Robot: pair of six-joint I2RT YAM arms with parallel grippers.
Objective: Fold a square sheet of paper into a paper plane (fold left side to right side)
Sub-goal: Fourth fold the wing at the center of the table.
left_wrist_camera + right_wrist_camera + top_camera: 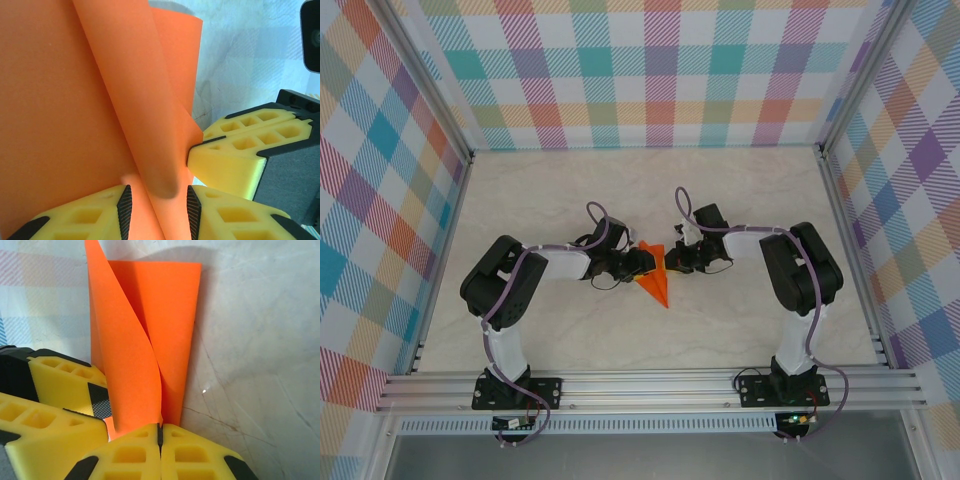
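The orange sheet of paper [657, 284] is folded into a narrow pointed shape at mid table, its tip toward the near edge. One flap stands up curved [130, 355] over the flat part [172, 305]. My right gripper [160, 432] is shut on the paper's edge, jaws pressed together. My left gripper [157, 196] is open, its two pads either side of the raised flap [150, 100] without squeezing it. From above, the left gripper [641, 264] and right gripper [673, 262] meet at the paper from both sides. The right gripper's fingers [235, 150] show in the left wrist view.
The pale marble table [740, 200] stretches around the paper on every side. Plaid walls [650, 70] enclose the back and sides. An aluminium rail [650, 385] carrying both arm bases runs along the near edge.
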